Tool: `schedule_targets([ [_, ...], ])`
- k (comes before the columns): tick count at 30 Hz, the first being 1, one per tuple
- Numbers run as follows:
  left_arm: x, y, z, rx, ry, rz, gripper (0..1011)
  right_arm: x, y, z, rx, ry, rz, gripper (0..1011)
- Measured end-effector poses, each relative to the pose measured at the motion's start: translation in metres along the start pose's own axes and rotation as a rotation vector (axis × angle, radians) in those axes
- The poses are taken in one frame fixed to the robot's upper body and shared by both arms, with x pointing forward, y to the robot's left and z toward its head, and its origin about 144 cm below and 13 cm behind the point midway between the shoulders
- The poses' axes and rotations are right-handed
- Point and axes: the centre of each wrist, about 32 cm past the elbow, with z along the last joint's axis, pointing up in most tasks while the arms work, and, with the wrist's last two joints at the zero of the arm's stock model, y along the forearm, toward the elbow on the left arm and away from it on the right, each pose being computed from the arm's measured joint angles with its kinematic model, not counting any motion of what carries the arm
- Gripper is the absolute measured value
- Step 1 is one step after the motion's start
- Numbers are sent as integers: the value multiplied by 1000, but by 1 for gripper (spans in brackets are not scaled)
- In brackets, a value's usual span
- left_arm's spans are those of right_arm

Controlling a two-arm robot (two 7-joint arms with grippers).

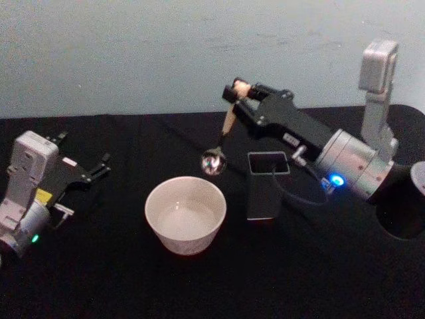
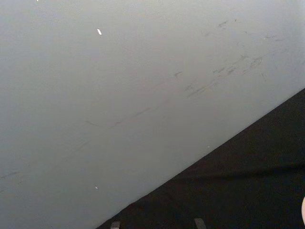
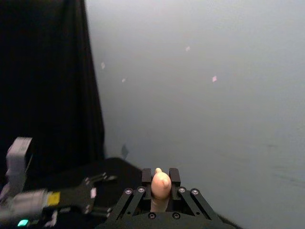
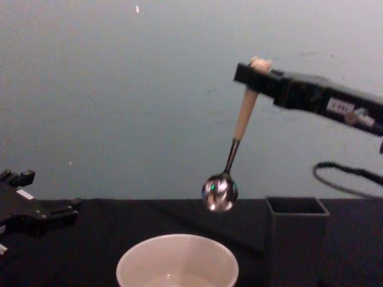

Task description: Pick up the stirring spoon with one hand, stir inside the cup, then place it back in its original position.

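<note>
Pale grey wall, black tabletop

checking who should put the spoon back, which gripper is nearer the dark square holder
Right. The right gripper, shut on the stirring spoon, hangs above the holder, slightly toward the cup. The left gripper sits far off, beyond the cup.

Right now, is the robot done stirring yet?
Picking up is done: the right gripper holds the stirring spoon in the air near the cup. Whether it has stirred can't be told. Putting it back is left. The left gripper sits idle.
</note>
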Motion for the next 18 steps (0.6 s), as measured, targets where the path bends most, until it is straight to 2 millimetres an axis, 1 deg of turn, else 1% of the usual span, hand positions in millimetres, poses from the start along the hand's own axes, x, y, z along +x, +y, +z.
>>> schedule_targets([
  [11, 0, 0, 0, 0, 0, 0, 1001, -9, 1, -22, -87, -28, 110, 212],
  [18, 0, 0, 0, 0, 0, 0, 1001, -14, 4, -33, -124, -24, 153, 212],
])
